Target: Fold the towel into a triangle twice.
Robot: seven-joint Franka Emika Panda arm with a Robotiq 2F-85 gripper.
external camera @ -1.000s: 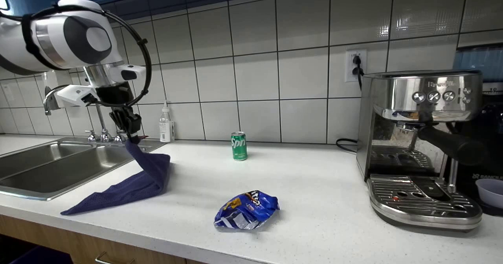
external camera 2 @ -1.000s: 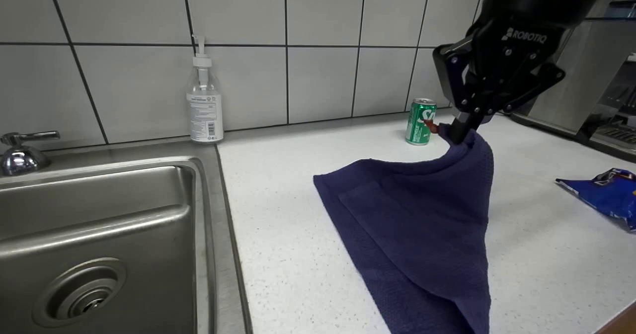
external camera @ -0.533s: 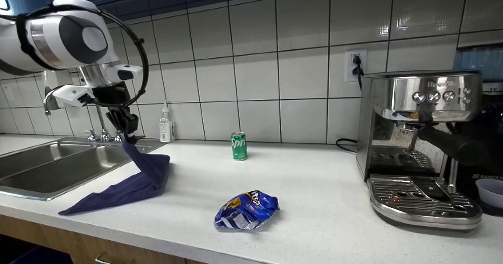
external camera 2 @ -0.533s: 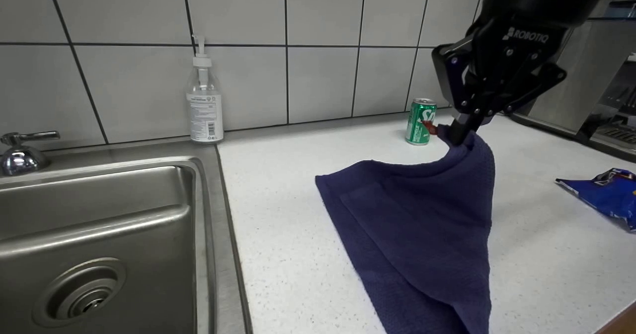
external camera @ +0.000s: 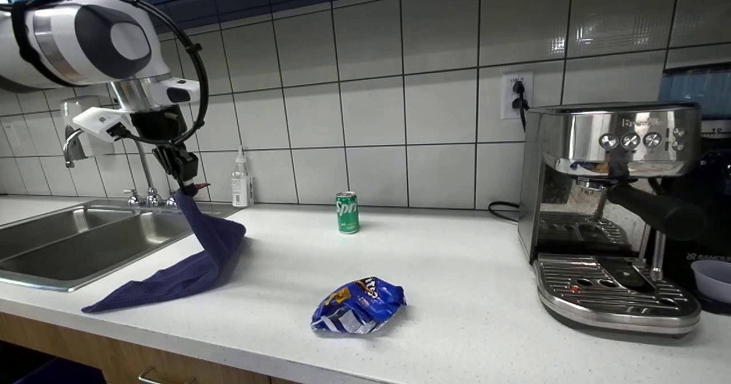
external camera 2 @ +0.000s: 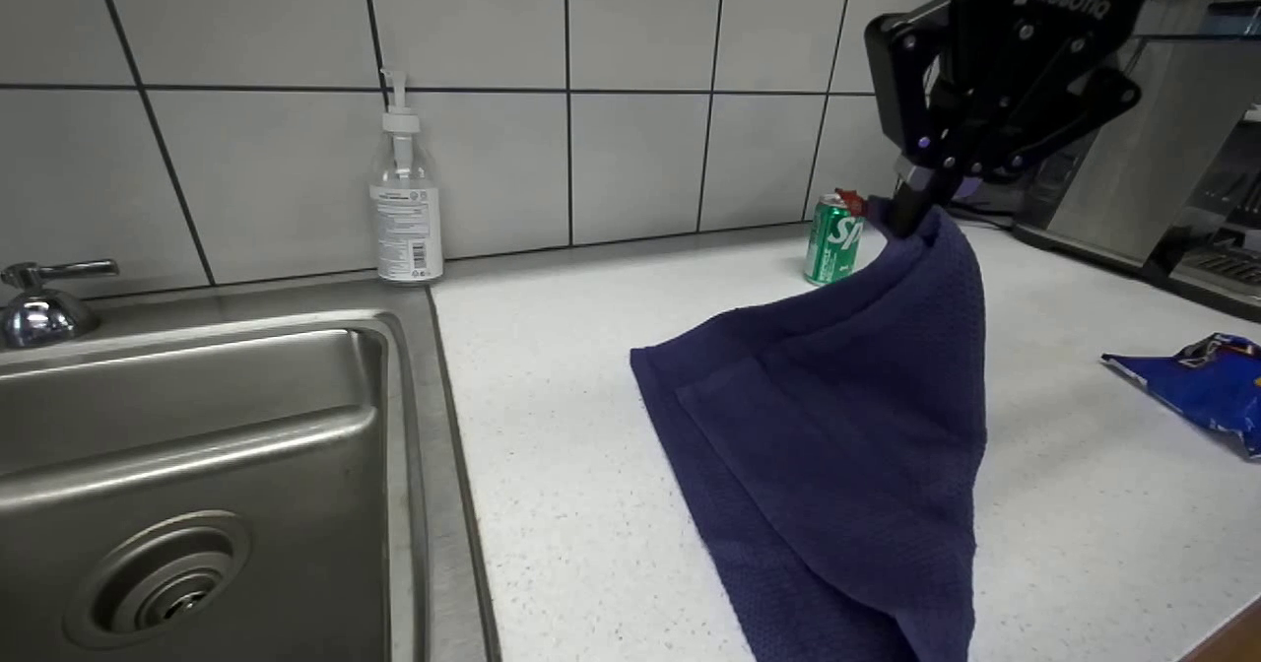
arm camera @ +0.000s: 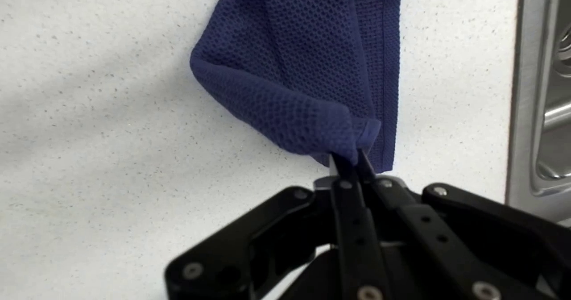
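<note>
The dark navy towel lies partly on the white counter beside the sink, in both exterior views [external camera: 214,244] [external camera 2: 847,426]. A layer is folded over another, with the lower layer's edge showing along the sink side. My gripper [external camera: 185,190] is shut on a raised corner of the towel, also in an exterior view [external camera 2: 911,214]. The held part rises from the counter in a slope. In the wrist view the fingertips [arm camera: 352,159] pinch the towel [arm camera: 308,36], which curls over at the grip. A small reddish piece [external camera 2: 852,202] sticks out beside the fingertips.
A steel sink [external camera 2: 414,465] borders the towel on one side. A green Sprite can [external camera: 347,212] stands near the tiled wall. A blue snack packet [external camera: 360,307] lies toward the counter front. A soap bottle [external camera 2: 406,199] stands behind the sink corner. A coffee machine [external camera: 617,144] stands farther along.
My gripper has risen in an exterior view, still holding the corner. The towel's held part is lifted higher, and its far end has slid slightly.
</note>
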